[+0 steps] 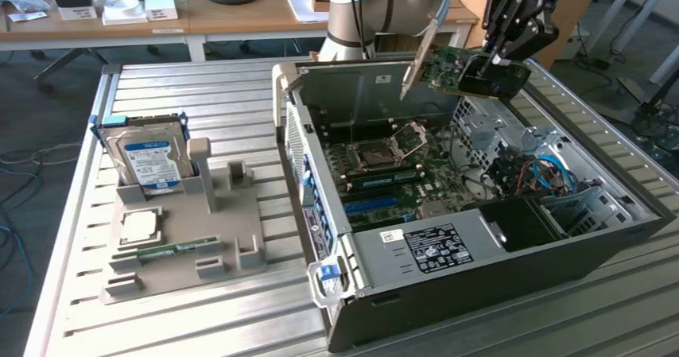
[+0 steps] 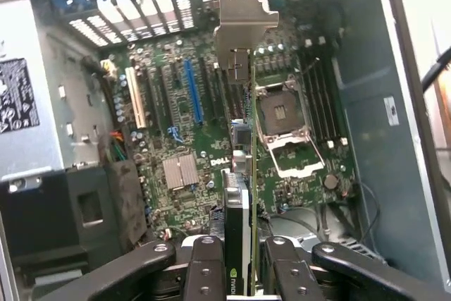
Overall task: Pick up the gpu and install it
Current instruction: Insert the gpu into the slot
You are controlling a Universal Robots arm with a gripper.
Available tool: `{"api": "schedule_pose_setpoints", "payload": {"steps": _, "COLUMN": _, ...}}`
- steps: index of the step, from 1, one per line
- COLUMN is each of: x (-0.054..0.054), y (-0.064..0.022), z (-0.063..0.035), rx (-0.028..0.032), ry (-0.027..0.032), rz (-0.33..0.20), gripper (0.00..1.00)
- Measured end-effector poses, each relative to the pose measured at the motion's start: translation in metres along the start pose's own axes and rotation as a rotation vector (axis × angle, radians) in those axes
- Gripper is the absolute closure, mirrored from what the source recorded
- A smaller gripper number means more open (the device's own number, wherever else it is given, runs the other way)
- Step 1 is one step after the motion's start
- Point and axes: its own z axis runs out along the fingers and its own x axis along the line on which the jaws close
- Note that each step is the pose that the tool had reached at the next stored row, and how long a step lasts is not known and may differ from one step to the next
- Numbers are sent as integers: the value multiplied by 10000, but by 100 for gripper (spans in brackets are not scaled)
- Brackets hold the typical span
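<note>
The gpu (image 1: 459, 64), a green card with a black cooler and a silver end bracket (image 1: 421, 63), hangs in the air above the open computer case (image 1: 467, 214), over its far side. My gripper (image 1: 490, 63) is shut on the gpu's cooler end. In the wrist view the gpu (image 2: 243, 195) shows edge-on between my fingers (image 2: 208, 266), its bracket (image 2: 243, 26) pointing away from the camera, above the motherboard (image 2: 211, 139) with its blue slot (image 2: 190, 96) and open CPU socket (image 2: 282, 114).
A grey fixture tray (image 1: 180, 230) lies at the exterior view's left, holding a hard drive (image 1: 149, 158) with a blue-white label and a small memory stick (image 1: 170, 251). Blue cables (image 1: 546, 174) and a drive cage sit inside the case. A desk with clutter stands behind.
</note>
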Motion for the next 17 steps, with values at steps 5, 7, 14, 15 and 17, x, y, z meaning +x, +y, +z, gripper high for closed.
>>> {"api": "schedule_pose_setpoints", "payload": {"steps": 5, "x": -1, "y": 0, "z": 3, "rx": -17, "ry": 67, "rz": -749, "gripper": 73}}
{"api": "schedule_pose_setpoints", "payload": {"steps": 7, "x": -1, "y": 0, "z": 5, "rx": -24, "ry": 95, "rz": -1057, "gripper": 73}}
{"api": "schedule_pose_setpoints", "payload": {"steps": 14, "x": -3, "y": 0, "z": 6, "rx": -33, "ry": 130, "rz": -1439, "gripper": 73}}
{"api": "schedule_pose_setpoints", "payload": {"steps": 15, "x": -3, "y": 0, "z": 6, "rx": -33, "ry": 130, "rz": -1439, "gripper": 73}}
{"api": "schedule_pose_setpoints", "payload": {"steps": 17, "x": -3, "y": 0, "z": 6, "rx": -33, "ry": 130, "rz": -1438, "gripper": 73}}
